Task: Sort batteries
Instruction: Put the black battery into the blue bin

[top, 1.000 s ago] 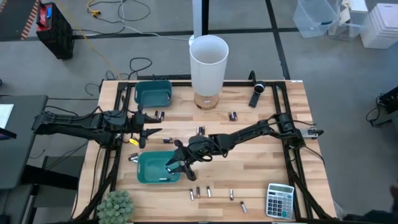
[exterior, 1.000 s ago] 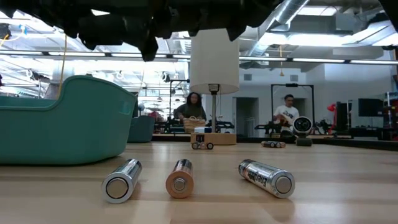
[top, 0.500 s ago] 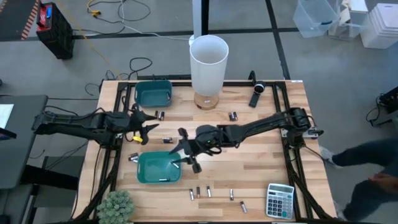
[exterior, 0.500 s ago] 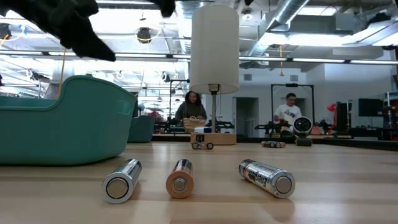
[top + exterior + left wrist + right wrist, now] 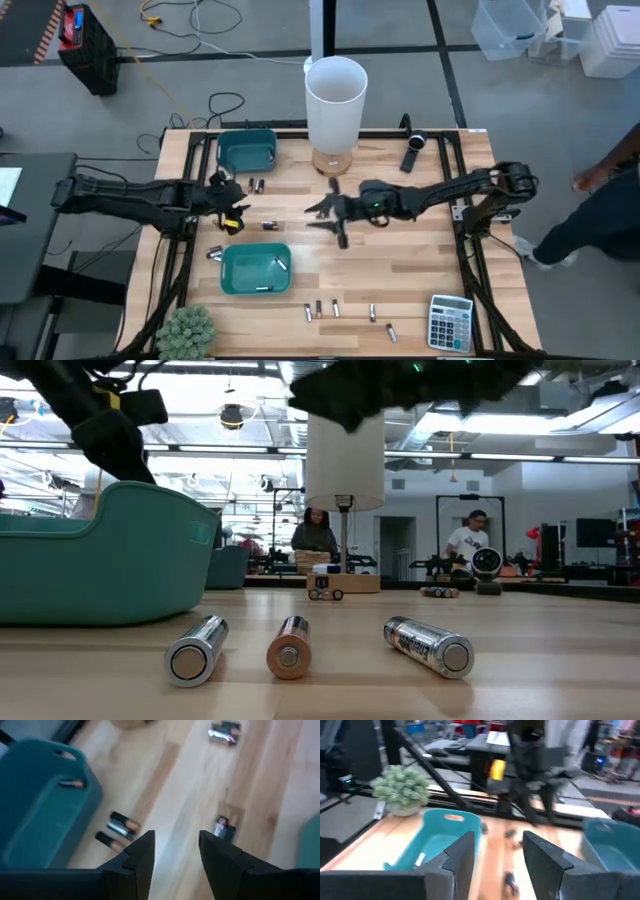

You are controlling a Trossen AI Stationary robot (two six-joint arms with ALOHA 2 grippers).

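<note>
A light wooden slatted surface (image 5: pixel 400 265) is seen. On it are placed two teal bins, one at the far left corner (image 5: pixel 246 150) and one nearer the front (image 5: pixel 255 269), a white lamp (image 5: pixel 335 100), a calculator (image 5: pixel 450 322), a small plant (image 5: pixel 186 330) and a black device (image 5: pixel 412 155). Batteries (image 5: pixel 320 310) are scattered along the front edge, with others lying beside the far bin and near the centre

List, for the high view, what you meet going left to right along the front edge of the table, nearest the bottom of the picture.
Potted plant → cluster of three batteries → single battery → another battery → calculator.
</note>
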